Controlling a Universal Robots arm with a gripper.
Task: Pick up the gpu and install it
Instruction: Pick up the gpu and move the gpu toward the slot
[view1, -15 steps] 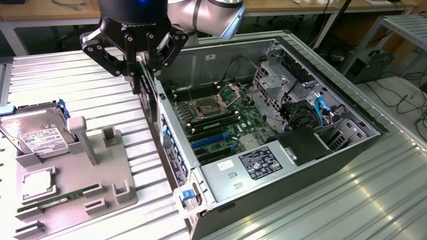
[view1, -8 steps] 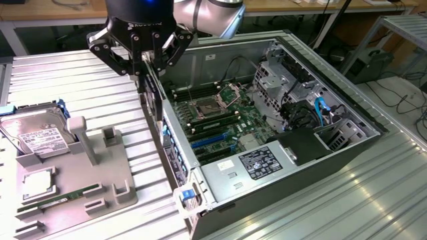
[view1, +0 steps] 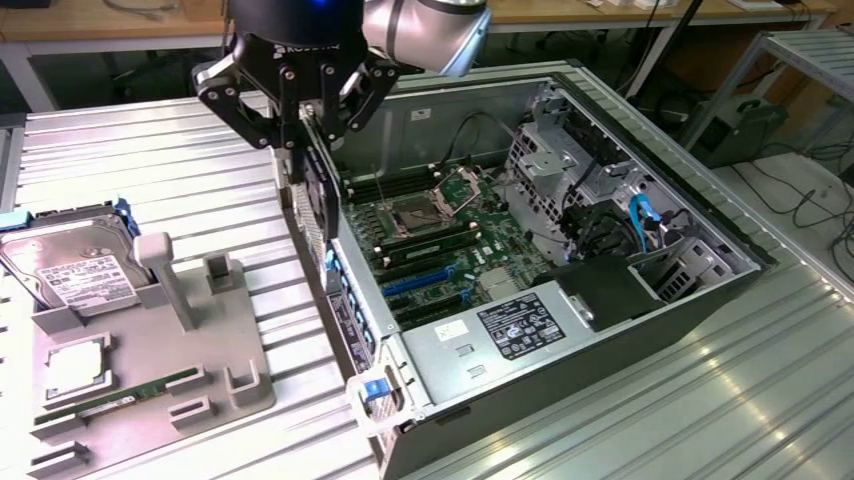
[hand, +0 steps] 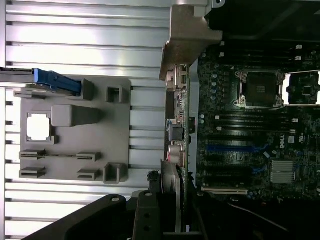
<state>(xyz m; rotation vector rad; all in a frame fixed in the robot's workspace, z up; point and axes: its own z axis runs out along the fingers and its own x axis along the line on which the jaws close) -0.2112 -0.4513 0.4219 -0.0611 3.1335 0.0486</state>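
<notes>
My gripper (view1: 306, 122) hangs over the near-left wall of the open computer case (view1: 441, 365), shut on the gpu (view1: 315, 205). The gpu is a thin dark card held on edge, the case's perforated silver rear wall to its left in the exterior view, its lower end level with the case wall's top. In the wrist view the gpu (hand: 172, 182) shows edge-on below the fingers (hand: 145, 215), over the case's rear port edge. The motherboard (view1: 461, 235) lies inside the case, with blue expansion slots (view1: 422, 281) just right of the card; the same slots (hand: 235, 148) appear in the wrist view.
A grey fixture tray (view1: 227, 395) sits at the exterior view's left, carrying a silver hard drive (view1: 74, 268), a processor chip (view1: 75, 362) and a green memory stick (view1: 127, 393). Cables and a drive cage (view1: 627, 225) crowd the case's right side. The table (view1: 694, 400) is ribbed metal.
</notes>
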